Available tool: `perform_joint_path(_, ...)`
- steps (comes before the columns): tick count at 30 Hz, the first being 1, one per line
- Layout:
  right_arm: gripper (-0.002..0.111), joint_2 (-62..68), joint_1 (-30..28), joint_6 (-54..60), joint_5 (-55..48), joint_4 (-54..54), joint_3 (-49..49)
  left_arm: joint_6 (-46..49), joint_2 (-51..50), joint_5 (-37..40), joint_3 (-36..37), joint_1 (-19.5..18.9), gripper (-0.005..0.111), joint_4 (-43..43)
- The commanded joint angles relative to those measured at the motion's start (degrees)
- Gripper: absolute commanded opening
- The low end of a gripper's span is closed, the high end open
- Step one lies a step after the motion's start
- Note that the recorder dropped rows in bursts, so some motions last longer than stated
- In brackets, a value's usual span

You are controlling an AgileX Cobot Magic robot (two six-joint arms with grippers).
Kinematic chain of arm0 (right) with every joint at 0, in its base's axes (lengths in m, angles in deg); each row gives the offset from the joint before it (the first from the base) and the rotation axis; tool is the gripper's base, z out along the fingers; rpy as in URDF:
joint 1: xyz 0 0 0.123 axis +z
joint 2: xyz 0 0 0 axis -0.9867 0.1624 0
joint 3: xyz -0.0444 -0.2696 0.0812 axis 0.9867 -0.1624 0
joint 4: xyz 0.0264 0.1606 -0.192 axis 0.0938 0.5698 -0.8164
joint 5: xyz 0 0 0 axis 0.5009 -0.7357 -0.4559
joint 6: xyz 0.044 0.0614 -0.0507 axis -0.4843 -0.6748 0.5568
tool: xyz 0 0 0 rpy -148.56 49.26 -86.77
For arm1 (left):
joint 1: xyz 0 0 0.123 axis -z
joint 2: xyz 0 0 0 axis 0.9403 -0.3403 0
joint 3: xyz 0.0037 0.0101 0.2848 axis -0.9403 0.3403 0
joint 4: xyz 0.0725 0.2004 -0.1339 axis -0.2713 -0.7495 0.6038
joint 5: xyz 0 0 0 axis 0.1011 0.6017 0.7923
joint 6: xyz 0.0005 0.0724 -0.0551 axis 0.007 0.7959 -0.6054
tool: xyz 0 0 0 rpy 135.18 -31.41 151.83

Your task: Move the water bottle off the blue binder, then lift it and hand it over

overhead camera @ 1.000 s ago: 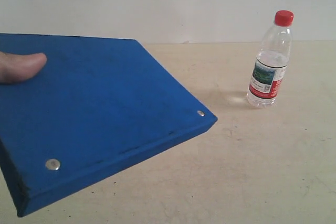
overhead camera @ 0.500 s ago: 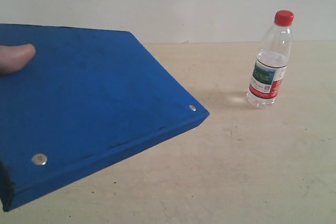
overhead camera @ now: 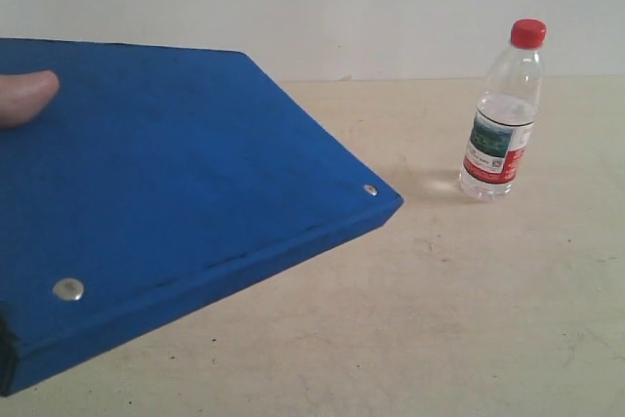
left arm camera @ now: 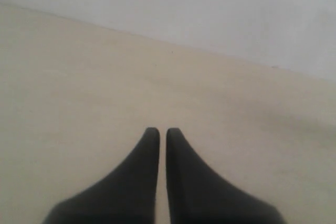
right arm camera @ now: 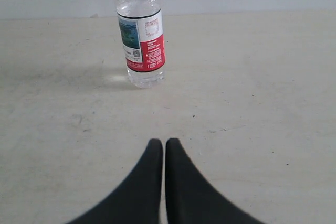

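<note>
The water bottle (overhead camera: 501, 114) stands upright on the beige table at the right, red cap on top, apart from the binder. The blue binder (overhead camera: 176, 202) fills the left of the exterior view, tilted and held off the table by a human thumb (overhead camera: 24, 97) at its left edge. My right gripper (right arm camera: 164, 142) is shut and empty, well above the table, with the water bottle (right arm camera: 140, 40) some way ahead of its tips. My left gripper (left arm camera: 163, 131) is shut and empty over bare table. Neither gripper shows in the exterior view.
The beige table (overhead camera: 469, 300) runs back to a pale wall (overhead camera: 342, 7). Two silver rivets (overhead camera: 68, 289) mark the binder's near edge. Nothing else stands on the table.
The binder has shifted in the hand: its right corner dropped back, then came slightly right and up again. The bottle has not moved.
</note>
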State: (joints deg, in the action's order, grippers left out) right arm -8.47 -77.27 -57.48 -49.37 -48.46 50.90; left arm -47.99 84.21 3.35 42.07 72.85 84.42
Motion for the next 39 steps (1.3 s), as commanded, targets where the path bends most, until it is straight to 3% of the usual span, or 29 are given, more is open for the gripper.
perform_joint_path(1,0.000,-0.3,0.0,0.0,0.3,0.3,0.1,9.9,0.2,1.6,0.2,-0.2,0.004,-1.2)
perform_joint_path(3,0.000,-0.3,0.0,0.0,0.3,0.3,0.1,14.7,0.2,1.4,0.2,-0.2,0.004,0.8)
perform_joint_path(8,0.000,-0.3,0.0,0.0,0.4,0.3,0.1,15.3,0.2,1.5,0.2,-0.7,0.004,1.4)
perform_joint_path(13,0.000,-0.3,0.0,0.0,0.4,0.3,0.1,18.5,0.2,2.6,0.2,-8.6,0.004,10.6)
perform_joint_path(15,0.000,-0.3,0.0,0.0,0.4,0.3,0.1,18.7,0.2,2.6,0.2,-9.7,0.004,10.8)
perform_joint_path(24,0.000,-0.3,0.0,0.0,0.4,0.3,0.1,20.0,0.2,2.2,0.2,-6.7,0.004,10.7)
perform_joint_path(39,0.000,-0.3,0.0,0.0,0.4,0.3,0.1,20.1,0.2,2.2,0.2,-6.9,0.004,10.7)
